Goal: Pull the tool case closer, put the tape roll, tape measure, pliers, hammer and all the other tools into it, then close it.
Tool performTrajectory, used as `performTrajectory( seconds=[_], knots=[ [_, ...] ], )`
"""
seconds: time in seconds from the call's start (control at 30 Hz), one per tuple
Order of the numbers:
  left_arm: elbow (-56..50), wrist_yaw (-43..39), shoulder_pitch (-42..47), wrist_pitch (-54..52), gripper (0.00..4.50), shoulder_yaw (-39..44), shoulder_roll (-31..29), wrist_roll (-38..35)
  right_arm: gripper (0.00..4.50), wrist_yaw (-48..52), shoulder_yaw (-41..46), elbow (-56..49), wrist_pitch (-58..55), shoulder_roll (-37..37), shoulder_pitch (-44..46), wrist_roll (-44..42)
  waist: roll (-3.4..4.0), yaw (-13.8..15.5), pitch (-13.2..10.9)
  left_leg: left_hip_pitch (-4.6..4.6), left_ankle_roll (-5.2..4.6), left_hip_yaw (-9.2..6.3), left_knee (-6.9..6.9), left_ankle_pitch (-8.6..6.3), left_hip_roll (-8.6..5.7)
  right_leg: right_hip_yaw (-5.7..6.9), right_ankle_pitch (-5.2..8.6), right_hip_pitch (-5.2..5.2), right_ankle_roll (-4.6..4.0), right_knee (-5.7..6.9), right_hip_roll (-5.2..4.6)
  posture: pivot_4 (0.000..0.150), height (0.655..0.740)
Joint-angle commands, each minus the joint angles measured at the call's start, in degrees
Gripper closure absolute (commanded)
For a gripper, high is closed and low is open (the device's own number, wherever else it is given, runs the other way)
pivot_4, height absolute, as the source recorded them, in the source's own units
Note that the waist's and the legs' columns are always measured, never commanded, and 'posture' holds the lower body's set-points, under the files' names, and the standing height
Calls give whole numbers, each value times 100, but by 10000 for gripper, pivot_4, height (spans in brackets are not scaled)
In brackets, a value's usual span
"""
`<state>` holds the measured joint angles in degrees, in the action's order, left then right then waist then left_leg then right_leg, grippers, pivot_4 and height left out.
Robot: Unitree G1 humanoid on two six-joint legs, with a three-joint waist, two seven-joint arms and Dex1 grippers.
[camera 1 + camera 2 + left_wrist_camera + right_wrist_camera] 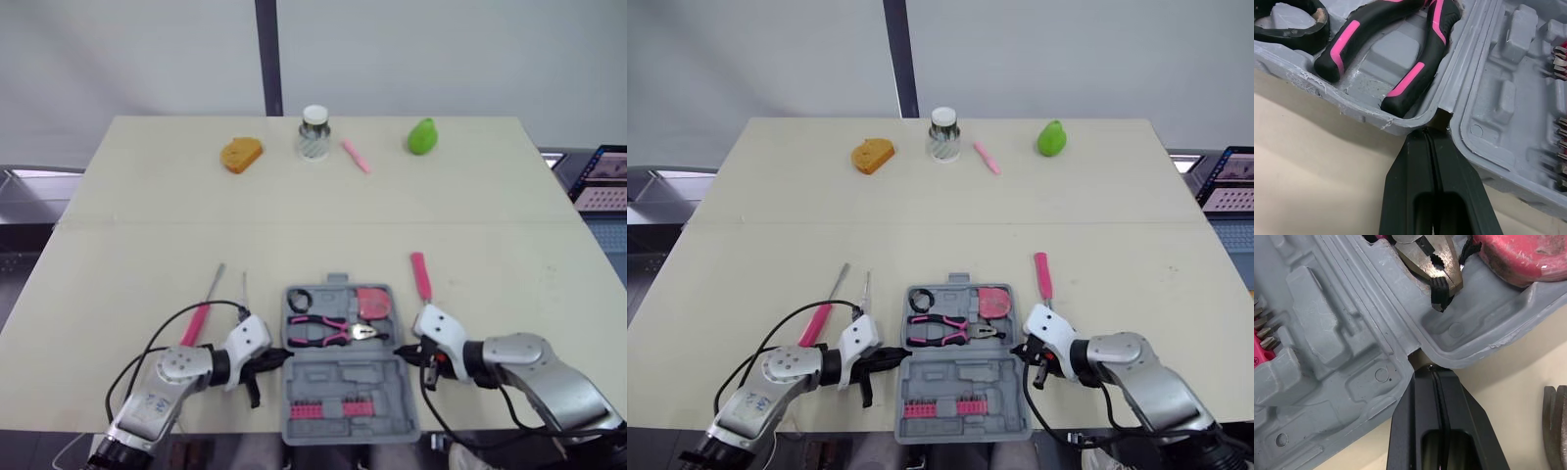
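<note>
Grey plastic tool case [345, 378] lies open and flat on the pale beige worktop [147, 245], directly between the two grippers, its hinge line running from one to the other. The left gripper [274, 360] has its two black fingers pressed together, their tips at the notch in the case's left edge where the two halves meet; the right gripper [404, 352] is likewise pressed together, with its tips at the matching notch on the right edge. In the half of the case lying beyond the grippers, the pink-and-black-handled pliers [328, 331] rest just inward of the left gripper, their steel nose pointing toward the right gripper; the black tape roll [299, 300] sits a little farther beyond the left gripper, and the pink tape measure [373, 302] a little beyond the right one. The half on the near side of the grippers holds a pink strip of screwdriver bits [328, 409]. Outside the case, the pink-handled hammer [420, 276] lies on the worktop just beyond the right gripper, and a pink-handled screwdriver [196, 323] lies just beyond the left gripper on its outer side. Far beyond both grippers stand an orange sponge-like block [241, 154], a glass jar with a white lid [314, 132] and a green pear-shaped object [422, 136]
</note>
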<state>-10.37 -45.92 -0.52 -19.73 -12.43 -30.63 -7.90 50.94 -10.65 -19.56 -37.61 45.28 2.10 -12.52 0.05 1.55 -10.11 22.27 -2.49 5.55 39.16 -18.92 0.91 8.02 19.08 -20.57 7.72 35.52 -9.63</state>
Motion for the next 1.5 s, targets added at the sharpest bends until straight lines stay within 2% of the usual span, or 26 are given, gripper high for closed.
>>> performTrajectory(
  seconds=[0.03,1.5],
  knots=[
    [126,169,100,76,45000,-65,109,128,44759,-23,-70,-93,74,-177,106,-65,0,0,0,0,0,0,0,0,0,0,0,0,0,0,0,1500,6950],
    [727,361,637,280,45000,74,402,319,44759,-224,51,46,-75,-469,259,192,0,20,1,0,1,-11,0,11,-6,10,0,4,0,-1,-10,1500,6950]
  ],
)
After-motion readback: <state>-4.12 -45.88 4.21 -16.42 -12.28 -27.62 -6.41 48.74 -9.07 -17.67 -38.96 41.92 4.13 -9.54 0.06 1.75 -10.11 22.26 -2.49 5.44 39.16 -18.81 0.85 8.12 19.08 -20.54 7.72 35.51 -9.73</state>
